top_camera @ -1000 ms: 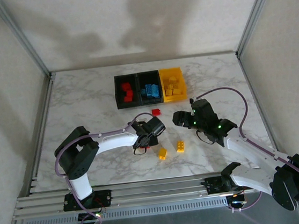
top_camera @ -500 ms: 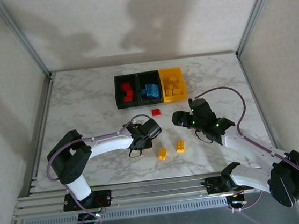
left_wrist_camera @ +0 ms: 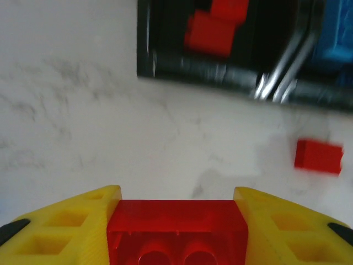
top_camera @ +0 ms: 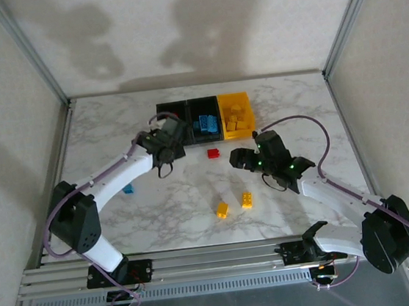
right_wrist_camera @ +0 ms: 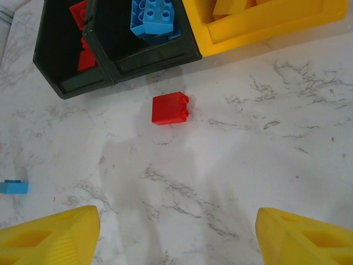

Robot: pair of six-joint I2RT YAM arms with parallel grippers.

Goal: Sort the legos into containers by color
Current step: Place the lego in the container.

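Left tool (top_camera: pixel 169 137) swung to bins (right_wrist_camera: pixel 154 61), clamping red brick (left_wrist_camera: pixel 176 223), apparently two-stud; right tool (right_wrist_camera: pixel 176 229) apart.

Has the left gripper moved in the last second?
Yes: the left gripper has swung back and left, up to the black bin holding red bricks.

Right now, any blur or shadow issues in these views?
Left wrist: the black bins and the loose red brick are smeared by motion blur, while the held red brick looks fairly crisp. Right wrist: sharp, with a soft grey shadow on the marble table below the loose red brick. Top external: even light, arm shadows on the back wall.
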